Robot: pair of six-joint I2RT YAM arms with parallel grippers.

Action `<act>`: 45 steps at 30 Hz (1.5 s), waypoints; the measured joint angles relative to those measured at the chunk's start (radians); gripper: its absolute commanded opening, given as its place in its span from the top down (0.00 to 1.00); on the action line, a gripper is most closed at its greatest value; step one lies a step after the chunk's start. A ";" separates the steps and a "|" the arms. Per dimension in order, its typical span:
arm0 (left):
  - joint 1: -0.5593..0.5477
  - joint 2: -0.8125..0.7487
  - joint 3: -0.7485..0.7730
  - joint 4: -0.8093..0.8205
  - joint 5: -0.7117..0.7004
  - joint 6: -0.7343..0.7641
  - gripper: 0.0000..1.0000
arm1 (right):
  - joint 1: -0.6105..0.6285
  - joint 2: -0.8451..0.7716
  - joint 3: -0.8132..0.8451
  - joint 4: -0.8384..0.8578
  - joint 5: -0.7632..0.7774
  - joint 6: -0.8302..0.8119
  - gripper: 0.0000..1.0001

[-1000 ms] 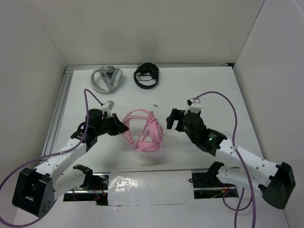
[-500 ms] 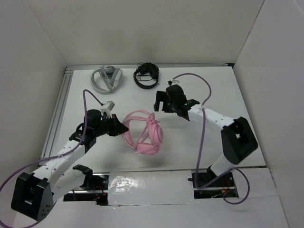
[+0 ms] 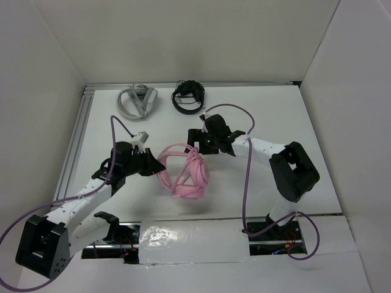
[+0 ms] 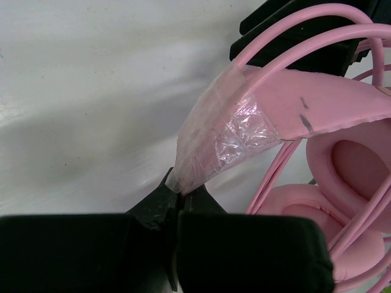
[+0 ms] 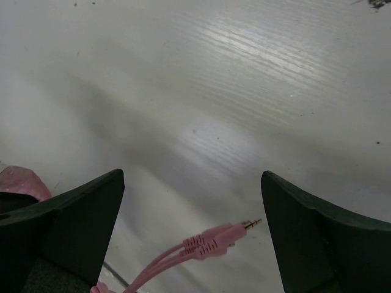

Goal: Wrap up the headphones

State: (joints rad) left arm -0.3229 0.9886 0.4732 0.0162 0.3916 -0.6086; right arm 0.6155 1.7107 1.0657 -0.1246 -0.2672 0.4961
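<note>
The pink headphones (image 3: 186, 171) are held up over the middle of the table with the pink cable wound round them. My left gripper (image 3: 156, 165) is shut on the headband's left end, where crinkled clear tape covers it (image 4: 214, 140); the earcups (image 4: 348, 165) show at the right of the left wrist view. My right gripper (image 3: 198, 141) is open just above the headphones' top right. In the right wrist view the cable's plug end (image 5: 223, 239) lies between the spread fingers (image 5: 73, 226), untouched.
Grey headphones (image 3: 138, 101) and black headphones (image 3: 187, 97) lie at the back of the table. White walls close in the left, right and back. A foil strip (image 3: 195, 235) runs along the near edge between the arm bases.
My right arm has swung from the right side of the table leftward to the headphones' upper right. My left gripper has stayed shut on the headband, and the headphones barely moved.
</note>
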 measured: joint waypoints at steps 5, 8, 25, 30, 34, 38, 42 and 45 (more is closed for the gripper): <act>0.000 0.034 -0.002 0.022 0.001 0.000 1.00 | 0.000 0.000 0.000 -0.010 0.018 -0.016 0.00; 0.000 0.055 -0.002 0.037 0.008 -0.001 1.00 | 0.000 0.000 0.000 -0.011 0.017 -0.015 0.00; 0.006 0.034 -0.003 -0.013 -0.051 -0.029 1.00 | -0.252 -0.042 0.138 -0.185 0.277 0.135 0.00; 0.033 0.134 0.022 -0.019 -0.048 -0.047 1.00 | -0.256 -0.151 0.080 -0.213 0.298 0.143 0.00; 0.077 0.209 0.077 -0.034 -0.031 -0.053 1.00 | -0.256 -0.195 0.059 -0.220 0.286 0.143 0.00; 0.120 0.292 0.166 -0.047 -0.012 -0.061 1.00 | -0.256 -0.224 0.017 -0.221 0.263 0.142 0.00; 0.155 0.380 0.238 -0.044 -0.011 -0.089 1.00 | -0.256 -0.246 -0.021 -0.226 0.255 0.143 0.00; 0.165 0.422 0.261 -0.064 -0.034 -0.118 1.00 | -0.256 -0.280 -0.046 -0.230 0.256 0.143 0.00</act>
State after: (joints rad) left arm -0.1577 1.4101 0.7345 -0.0475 0.3573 -0.7269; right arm 0.3592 1.4303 1.0199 -0.3542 -0.0116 0.6388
